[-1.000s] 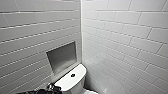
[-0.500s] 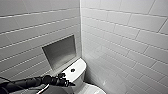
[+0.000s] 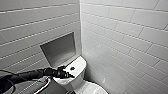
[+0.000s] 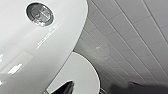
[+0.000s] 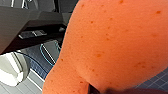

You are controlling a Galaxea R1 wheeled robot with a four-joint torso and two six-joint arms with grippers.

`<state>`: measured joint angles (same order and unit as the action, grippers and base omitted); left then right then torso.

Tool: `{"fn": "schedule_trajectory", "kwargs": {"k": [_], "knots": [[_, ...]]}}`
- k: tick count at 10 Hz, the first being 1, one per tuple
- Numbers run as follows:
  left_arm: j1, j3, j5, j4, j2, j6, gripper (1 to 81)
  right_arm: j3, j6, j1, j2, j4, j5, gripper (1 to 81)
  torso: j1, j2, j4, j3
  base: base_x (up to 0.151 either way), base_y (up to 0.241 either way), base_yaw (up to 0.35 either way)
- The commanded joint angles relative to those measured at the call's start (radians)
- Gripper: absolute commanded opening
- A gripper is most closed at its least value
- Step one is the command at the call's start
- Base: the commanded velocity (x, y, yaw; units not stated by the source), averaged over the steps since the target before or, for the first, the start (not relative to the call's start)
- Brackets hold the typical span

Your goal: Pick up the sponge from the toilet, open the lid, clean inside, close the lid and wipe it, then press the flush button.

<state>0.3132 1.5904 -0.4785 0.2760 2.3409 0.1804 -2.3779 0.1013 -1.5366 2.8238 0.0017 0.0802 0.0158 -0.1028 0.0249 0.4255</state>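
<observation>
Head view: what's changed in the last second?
The left arm reached in from the left, bringing the left pincer over the toilet tank top, near the flush button. The camera shifted slightly too. Toilet, tiled walls and wall niche stayed put.

Pitted orange-red sponge [image 5: 117, 42] close up, dark robot bar [image 5: 27, 25] and grey floor tiles [image 5: 15, 88] behind
</observation>
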Motion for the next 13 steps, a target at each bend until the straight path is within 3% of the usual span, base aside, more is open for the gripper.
{"fn": "schedule_trajectory", "kwargs": {"k": [1,9,10,13], "knots": [[-0.176,0.029,-0.063,0.003,0.006,-0.004,1.0,0.010,-0.003,-0.003,-0.011,-0.005,-0.074,1.0,0.000,0.000,0.000,0.000,0.000,0.000,0.000],[-0.269,0.352,-0.143,-0.001,0.206,-0.001,1.0,0.007,-0.003,-0.008,-0.010,0.001,-0.073,1.0,0.000,0.000,0.000,0.001,0.000,0.000,0.000],[-0.285,0.384,-0.150,-0.001,0.224,-0.001,1.0,0.007,-0.003,-0.008,-0.008,0.001,-0.073,1.0,0.001,0.000,0.000,0.034,0.000,0.000,0.000],[-0.303,0.447,-0.153,-0.006,0.261,-0.001,1.0,0.007,-0.003,-0.006,-0.008,0.000,-0.073,1.0,0.001,0.001,0.000,0.064,0.000,0.000,0.000]]}}
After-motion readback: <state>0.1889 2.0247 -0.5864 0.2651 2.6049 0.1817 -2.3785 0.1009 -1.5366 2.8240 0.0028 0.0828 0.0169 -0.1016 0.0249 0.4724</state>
